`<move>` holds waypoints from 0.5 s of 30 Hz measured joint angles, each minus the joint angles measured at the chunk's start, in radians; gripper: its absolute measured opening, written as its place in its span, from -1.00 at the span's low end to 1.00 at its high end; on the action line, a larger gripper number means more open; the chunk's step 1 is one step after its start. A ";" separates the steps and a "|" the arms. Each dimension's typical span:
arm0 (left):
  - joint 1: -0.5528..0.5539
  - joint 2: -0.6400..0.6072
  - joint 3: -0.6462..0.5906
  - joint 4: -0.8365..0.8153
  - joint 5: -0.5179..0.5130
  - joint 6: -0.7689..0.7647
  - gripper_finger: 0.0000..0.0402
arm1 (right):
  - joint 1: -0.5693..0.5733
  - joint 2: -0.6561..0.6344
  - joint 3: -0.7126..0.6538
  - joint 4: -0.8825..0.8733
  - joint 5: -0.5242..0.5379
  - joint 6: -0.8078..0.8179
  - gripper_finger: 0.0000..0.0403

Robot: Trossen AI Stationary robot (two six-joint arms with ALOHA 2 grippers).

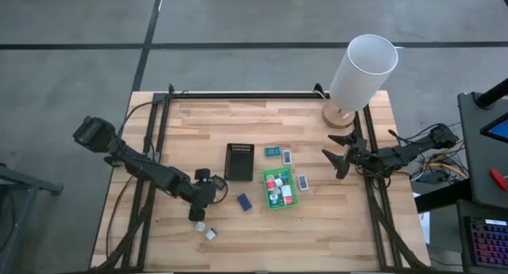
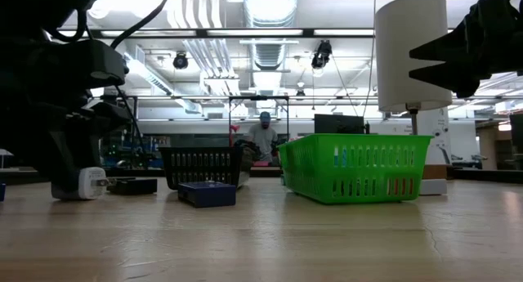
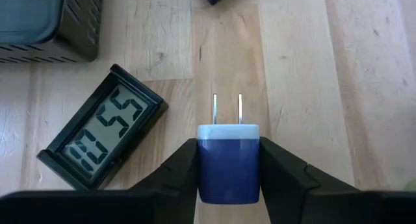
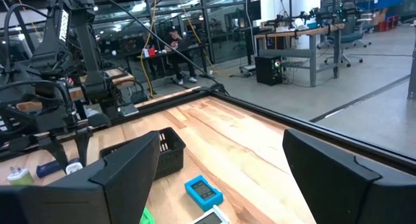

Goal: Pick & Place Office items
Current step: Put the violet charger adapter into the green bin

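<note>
Fingers of left gripper (image 3: 227,175) clamp blue plug adapter (image 3: 228,162) low over table, beside small digital clock (image 3: 101,136). Right gripper (image 1: 337,157) waits open near green tray (image 1: 279,202). Watch lift: smooth casing may slip, prongs may snag clock.

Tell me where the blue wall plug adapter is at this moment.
In the left wrist view, the blue plug adapter sits clamped in the left end effector, on the wooden table beside the small black digital clock.
</note>
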 joint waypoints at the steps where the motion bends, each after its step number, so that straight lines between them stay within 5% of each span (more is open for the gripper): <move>1: 0.000 0.000 0.000 0.002 0.000 0.000 -0.36 | 0.000 0.000 0.000 0.000 0.000 0.000 0.59; 15: 0.000 0.000 0.060 0.011 0.001 0.005 -0.36 | 0.000 0.000 0.000 0.000 0.000 0.000 0.62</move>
